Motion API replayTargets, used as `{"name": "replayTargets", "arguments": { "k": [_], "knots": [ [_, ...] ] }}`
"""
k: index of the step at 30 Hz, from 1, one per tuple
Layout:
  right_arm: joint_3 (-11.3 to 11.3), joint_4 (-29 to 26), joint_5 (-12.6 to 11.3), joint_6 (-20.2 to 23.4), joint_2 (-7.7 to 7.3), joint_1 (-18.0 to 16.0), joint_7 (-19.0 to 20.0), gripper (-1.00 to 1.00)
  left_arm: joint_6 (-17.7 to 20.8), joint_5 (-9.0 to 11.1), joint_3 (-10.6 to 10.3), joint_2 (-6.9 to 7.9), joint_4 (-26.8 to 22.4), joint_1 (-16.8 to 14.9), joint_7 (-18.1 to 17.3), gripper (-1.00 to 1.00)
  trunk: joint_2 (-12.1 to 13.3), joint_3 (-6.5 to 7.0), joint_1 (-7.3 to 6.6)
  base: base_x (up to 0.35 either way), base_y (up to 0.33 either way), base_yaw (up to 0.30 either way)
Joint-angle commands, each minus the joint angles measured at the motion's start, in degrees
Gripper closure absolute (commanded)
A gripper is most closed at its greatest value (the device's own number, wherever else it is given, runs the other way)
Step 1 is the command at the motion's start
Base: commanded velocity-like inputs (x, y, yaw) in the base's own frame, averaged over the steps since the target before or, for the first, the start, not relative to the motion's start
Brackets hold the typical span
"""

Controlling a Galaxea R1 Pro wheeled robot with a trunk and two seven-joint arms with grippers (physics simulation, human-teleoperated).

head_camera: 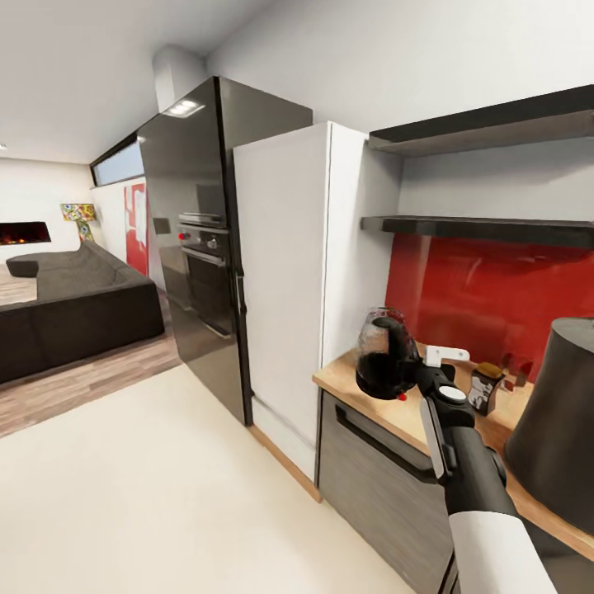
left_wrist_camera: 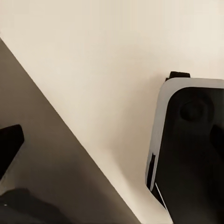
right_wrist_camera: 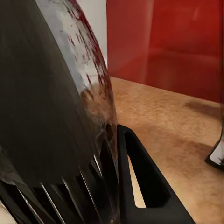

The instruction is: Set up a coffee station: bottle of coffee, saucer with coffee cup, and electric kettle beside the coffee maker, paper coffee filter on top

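Your right arm reaches forward over the counter, and your right gripper carries the kettle tilted in the air above the counter's near end, just clear of the wood. In the right wrist view the kettle presses against the dark finger, so the fingers are closed on it; in the head view its red switch shows at the bottom of the body, toward the counter.

Beyond the kettle, farther along the counter, the coffee jar with its gold lid stands on the wood in front of the red backsplash. The white piece seen between the kettle and the jar is part of the right gripper. A large dark rounded shape rises over the counter past the jar, at the head view's right edge; what it is cannot be told.

Above the counter two dark shelves run along the wall. On the kettle's far side from the jar stand a white cabinet and a tall black unit with a built-in oven, with a dark sofa well beyond them.

Your left wrist view looks down on pale floor and the robot's rounded base; whether the left fingers are wide or closed cannot be told.
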Motion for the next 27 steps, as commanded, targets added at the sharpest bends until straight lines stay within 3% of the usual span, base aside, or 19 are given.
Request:
{"name": "replayTargets", "arguments": {
  "k": [1,13,27],
  "knots": [
    [-0.04,-0.03,0.65,0.32,0.06,-0.05,0.16,1.00,-0.24,-0.06,0.40,0.00,0.05,0.00,-0.01,-1.00,-0.05,-0.02,0.04,0.155,0.137,-0.262],
    [-0.03,0.82,0.65,0.32,0.10,-0.05,0.18,1.00,-0.24,0.01,0.40,0.04,0.05,0.00,-0.01,-1.00,-0.05,-0.02,0.04,0.023,0.029,-0.262],
    [-0.03,2.52,0.56,-1.05,0.09,-0.05,0.25,1.00,-0.24,0.01,0.40,-0.04,0.05,0.00,-0.01,-1.00,-0.05,0.07,0.04,0.083,0.284,-0.262]
  ]
}}
